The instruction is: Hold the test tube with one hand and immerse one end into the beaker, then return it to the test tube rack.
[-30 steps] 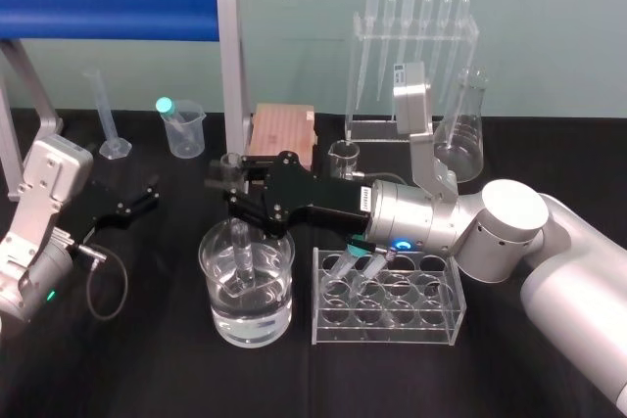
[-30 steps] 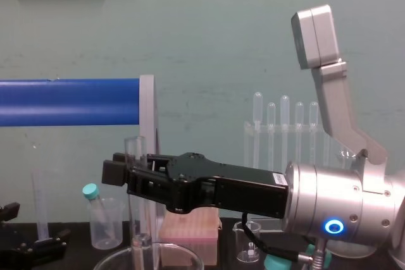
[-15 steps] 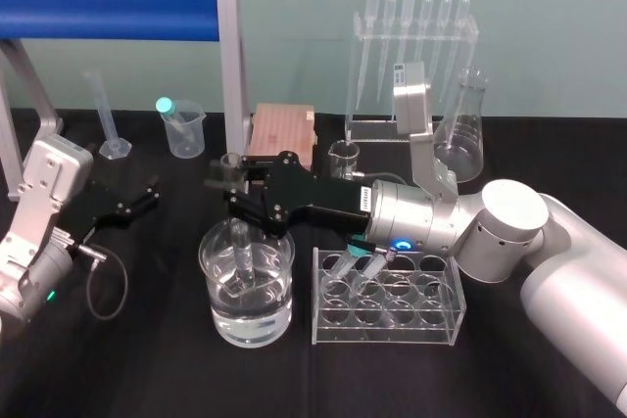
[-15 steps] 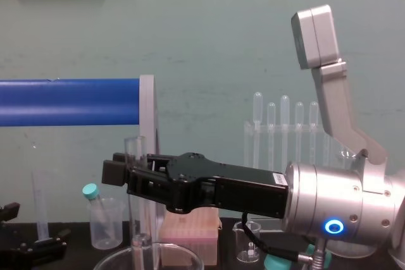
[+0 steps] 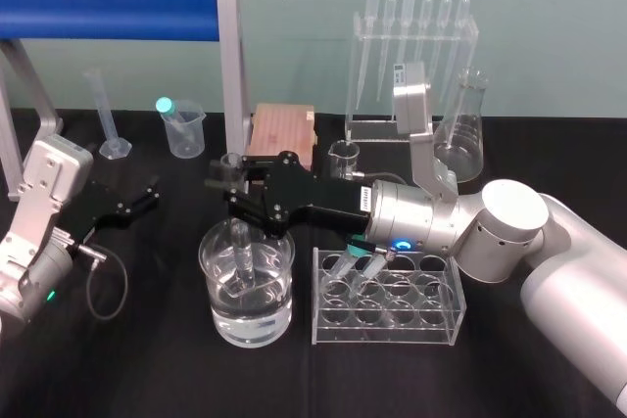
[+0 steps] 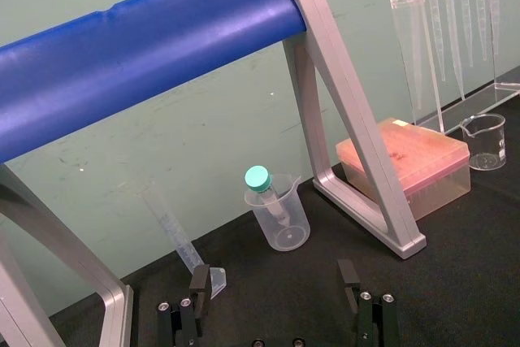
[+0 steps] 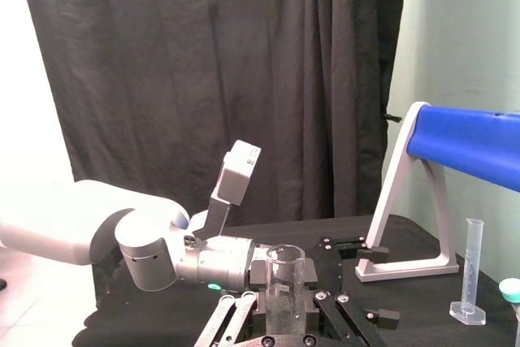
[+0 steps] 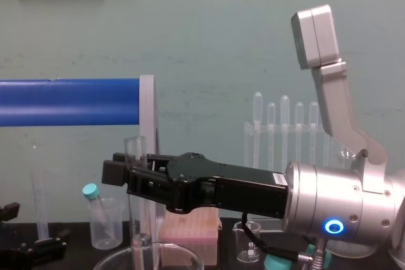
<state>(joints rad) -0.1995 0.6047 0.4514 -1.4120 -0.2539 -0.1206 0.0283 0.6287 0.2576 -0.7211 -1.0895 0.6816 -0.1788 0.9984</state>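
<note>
I am looking down on the black desk (image 5: 147,369). My right arm (image 5: 549,242) is reaching in from the right side, and its forearm is lying nearly level above the test tube rack (image 5: 392,332). The left arm (image 5: 39,232) is sitting low at the left edge of the desk. The left end effector (image 5: 137,201) is pointing toward the middle, with its fingers spread well apart and nothing between them.

The test tube rack is standing just to the right of the beaker (image 5: 217,291), though I cannot tell whether the two are touching. The beaker is holding clear liquid (image 5: 250,315) in its lower part.

The right end effector (image 5: 233,191) is hovering over the beaker's rim and is clenching the test tube (image 5: 240,247) near its upper part. The tube is standing close to upright, with its open rim poking up above the fingers. Its lower end is dipping inside the beaker, down to about the liquid; I cannot tell how deep. In the right wrist view the black fingers (image 7: 325,308) are pressing on the tube from both sides.
</note>
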